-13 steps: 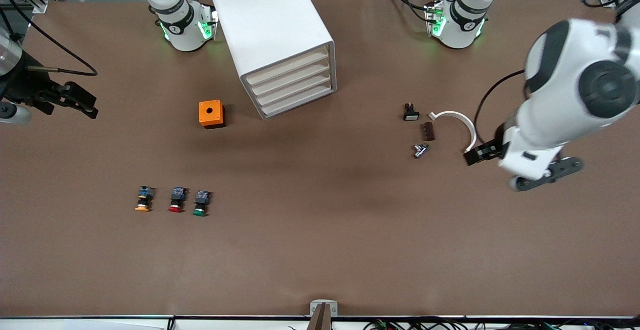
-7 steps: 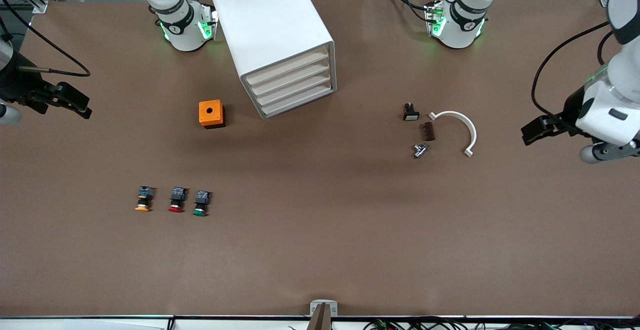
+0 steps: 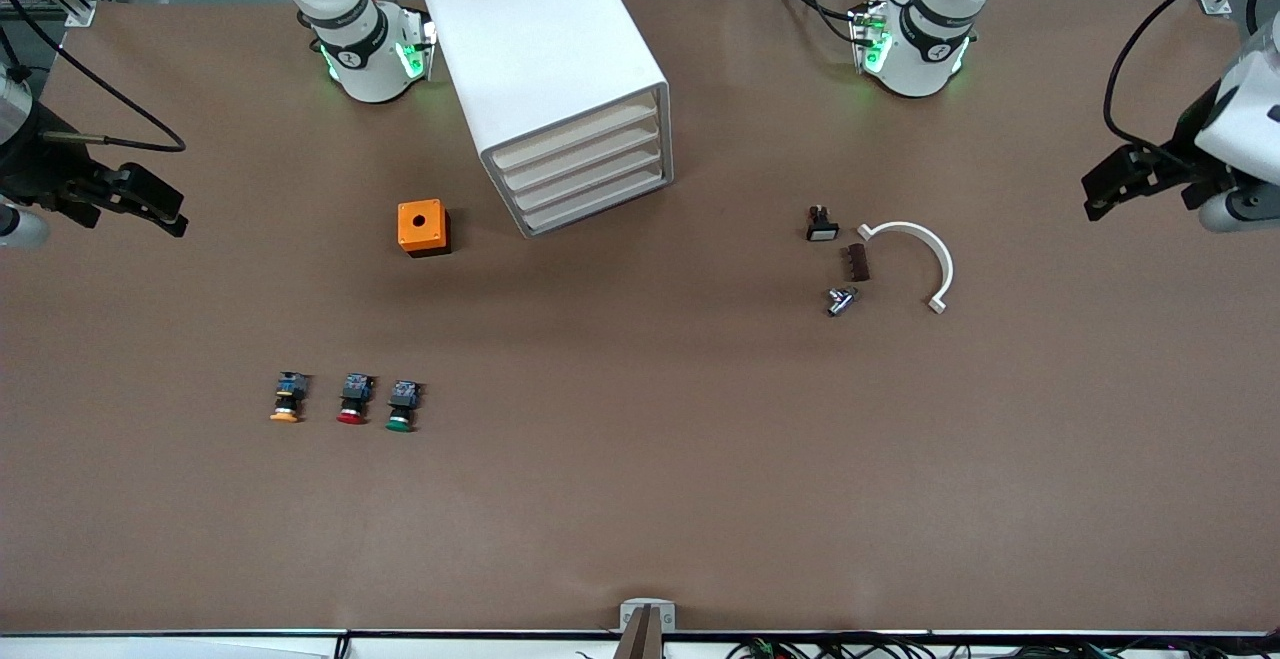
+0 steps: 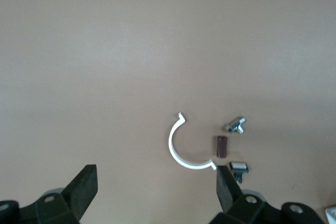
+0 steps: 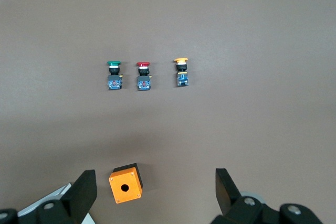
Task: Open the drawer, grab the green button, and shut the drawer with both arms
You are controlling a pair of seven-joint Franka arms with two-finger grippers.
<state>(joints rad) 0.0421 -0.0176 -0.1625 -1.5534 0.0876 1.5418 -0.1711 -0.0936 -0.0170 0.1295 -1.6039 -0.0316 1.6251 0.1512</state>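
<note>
On the table, green button (image 3: 401, 406), drawer (image 3: 593, 180) shut, unlabeled

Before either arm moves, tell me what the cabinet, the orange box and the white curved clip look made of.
Cabinet: probably plastic, smooth matte white shell with rounded edges, cream drawer fronts.
Orange box: likely moulded plastic, even bright colour, black base, round hole on top.
Curved clip: seems thin white plastic, a uniform bent strip; painted metal can't be ruled out.
</note>
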